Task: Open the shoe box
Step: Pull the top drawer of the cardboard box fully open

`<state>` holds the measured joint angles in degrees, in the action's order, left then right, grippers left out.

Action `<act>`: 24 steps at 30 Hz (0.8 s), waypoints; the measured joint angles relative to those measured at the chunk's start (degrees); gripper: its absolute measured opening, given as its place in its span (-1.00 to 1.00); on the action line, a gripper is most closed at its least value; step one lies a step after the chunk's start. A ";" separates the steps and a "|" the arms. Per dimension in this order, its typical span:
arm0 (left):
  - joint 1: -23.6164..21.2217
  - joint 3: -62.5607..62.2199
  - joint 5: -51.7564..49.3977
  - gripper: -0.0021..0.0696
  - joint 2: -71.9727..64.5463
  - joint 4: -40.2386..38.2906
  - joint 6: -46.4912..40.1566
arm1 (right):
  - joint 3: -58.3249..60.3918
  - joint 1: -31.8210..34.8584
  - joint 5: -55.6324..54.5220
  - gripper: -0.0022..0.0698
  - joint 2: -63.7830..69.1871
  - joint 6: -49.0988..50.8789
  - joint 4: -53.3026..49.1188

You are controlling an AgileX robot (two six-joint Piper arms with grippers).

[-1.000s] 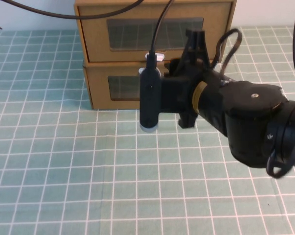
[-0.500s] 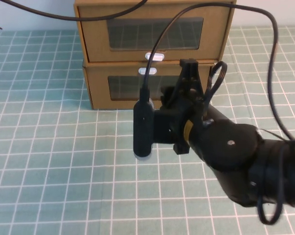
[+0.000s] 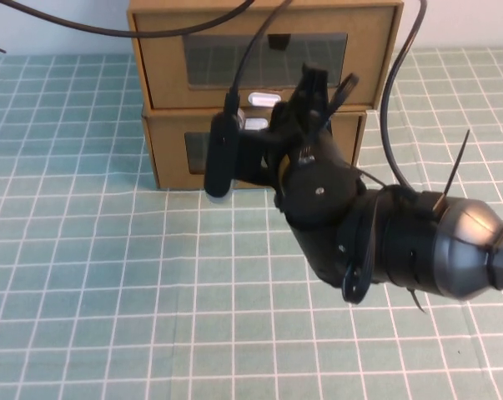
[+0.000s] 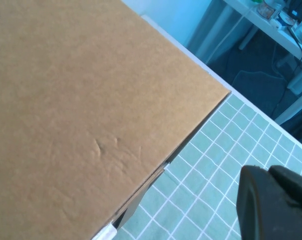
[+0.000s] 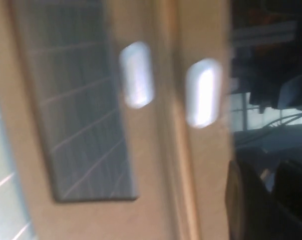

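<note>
Two brown cardboard shoe boxes are stacked at the far middle of the table, the upper box (image 3: 264, 50) on the lower box (image 3: 172, 146). Each has a dark window and a white handle, the upper handle (image 3: 265, 98) and the lower handle (image 3: 253, 124). Both drawers look closed. My right gripper (image 3: 314, 79) is right in front of the boxes, close to the handles (image 5: 136, 75). Its fingers (image 5: 241, 200) are slightly apart with nothing between them. My left gripper (image 4: 267, 171) is shut and hovers over the upper box's top (image 4: 90, 100). It does not show in the high view.
The right arm's bulky black body (image 3: 401, 242) fills the middle right of the green gridded mat (image 3: 84, 275). Its wrist camera (image 3: 220, 154) hangs in front of the lower box. Black cables (image 3: 401, 75) loop above the boxes.
The right arm's bulk has moved left, and its wrist and camera have swung left. The gripper remains in front of the boxes. The boxes have not moved.
</note>
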<state>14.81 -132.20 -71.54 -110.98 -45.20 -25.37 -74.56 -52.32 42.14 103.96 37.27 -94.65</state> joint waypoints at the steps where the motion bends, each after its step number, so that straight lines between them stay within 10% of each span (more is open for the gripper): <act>1: 0.00 0.00 0.00 -0.96 0.00 0.00 0.00 | -0.86 0.00 0.00 -0.65 0.09 -0.01 0.00; 6: 0.00 0.00 0.38 -0.96 -0.24 0.38 -5.78 | -2.34 0.00 -2.65 -0.55 0.23 1.23 0.00; 12: 0.00 0.00 3.90 -0.96 -3.61 1.37 -7.96 | -4.64 0.28 -6.52 0.11 1.88 7.73 -0.11; 24: 0.41 0.00 13.50 -0.63 -10.65 -0.07 -9.52 | -6.37 2.39 -4.36 0.12 7.69 6.81 -0.11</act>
<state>15.22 -132.20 -58.05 -121.63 -45.26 -34.89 -80.93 -49.93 37.78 111.65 44.08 -94.76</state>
